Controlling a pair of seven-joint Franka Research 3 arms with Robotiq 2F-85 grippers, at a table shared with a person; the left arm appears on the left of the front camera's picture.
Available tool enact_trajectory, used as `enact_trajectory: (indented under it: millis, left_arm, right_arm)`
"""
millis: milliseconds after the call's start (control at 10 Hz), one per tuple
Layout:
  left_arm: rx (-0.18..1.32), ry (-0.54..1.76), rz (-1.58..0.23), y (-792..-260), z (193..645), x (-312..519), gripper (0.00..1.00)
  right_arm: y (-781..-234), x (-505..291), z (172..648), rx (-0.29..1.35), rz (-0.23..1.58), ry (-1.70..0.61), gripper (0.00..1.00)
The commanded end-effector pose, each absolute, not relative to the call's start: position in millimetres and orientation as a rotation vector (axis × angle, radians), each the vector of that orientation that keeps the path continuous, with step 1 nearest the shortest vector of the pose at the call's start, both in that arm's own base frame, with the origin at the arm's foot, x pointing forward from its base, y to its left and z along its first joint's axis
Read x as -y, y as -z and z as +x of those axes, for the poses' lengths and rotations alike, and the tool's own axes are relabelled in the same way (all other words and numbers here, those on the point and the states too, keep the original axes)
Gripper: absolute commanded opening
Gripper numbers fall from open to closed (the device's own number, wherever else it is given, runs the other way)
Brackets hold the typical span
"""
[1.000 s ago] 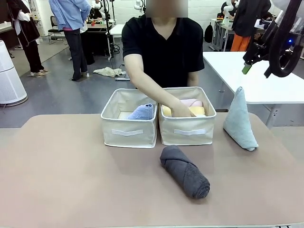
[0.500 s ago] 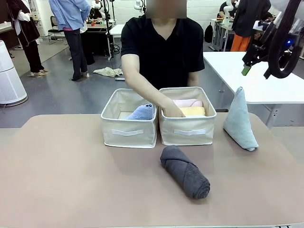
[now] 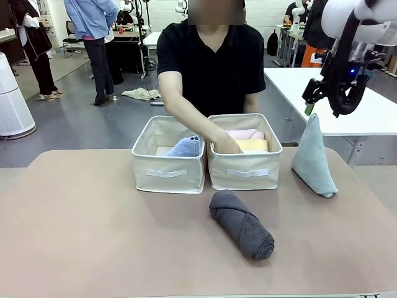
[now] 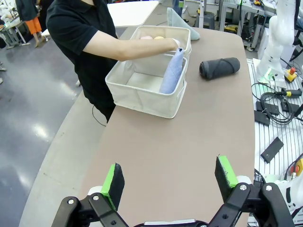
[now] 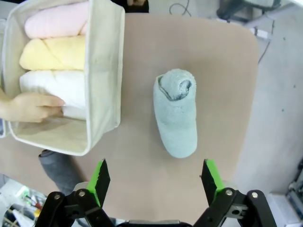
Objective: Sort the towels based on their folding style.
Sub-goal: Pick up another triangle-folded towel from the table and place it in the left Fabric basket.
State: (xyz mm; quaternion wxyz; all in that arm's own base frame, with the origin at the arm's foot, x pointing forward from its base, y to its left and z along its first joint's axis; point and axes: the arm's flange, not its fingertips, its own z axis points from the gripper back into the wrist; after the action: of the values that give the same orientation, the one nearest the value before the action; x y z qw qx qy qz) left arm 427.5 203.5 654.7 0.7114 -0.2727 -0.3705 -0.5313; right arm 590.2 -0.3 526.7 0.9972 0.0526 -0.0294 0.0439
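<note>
right end effector point(image 5: 155, 176) spread wide, empty, over teal towel point(image 5: 176, 118) | left end effector point(image 4: 170, 175) likewise | risk: off-centre descent may topple towel

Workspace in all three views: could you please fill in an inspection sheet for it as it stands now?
Surface: brown table, no spills seen.
Job's things: blue towel in the left bin; pink towel, yellow towel and white towel rolled in the right bin, the person's hand on the white one; grey roll lying in front of the bins; teal towel standing beside the right bin, apart from it.
Clutter: crumpled cloth on the floor behind the person.
Grippers: left gripper open, holding nothing; right gripper open, above the teal towel, not touching.
Cables: black cables on the floor beside the table.
Surroundings: white table; people standing farther off.
</note>
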Motion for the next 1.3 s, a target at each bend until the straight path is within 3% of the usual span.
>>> enact_trajectory:
  millis: [0, 700, 1200]
  left_arm:
    - [0.831, 1.185, -0.609, -655.5, 424.9, -202.8, 1.0]
    - [0.831, 1.185, -0.609, -655.5, 424.9, -202.8, 1.0]
    - [0.831, 1.185, -0.609, -655.5, 424.9, -202.8, 1.0]
  right_arm:
    - [-528.6, 1.9, 613.6, -0.002, 0.075, -0.039, 1.0]
    - [-488.1, 16.6, 653.5, -0.011, -0.005, 0.008, 1.0]
    - [-467.3, 13.9, 658.3, -0.048, 0.038, -0.055, 1.0]
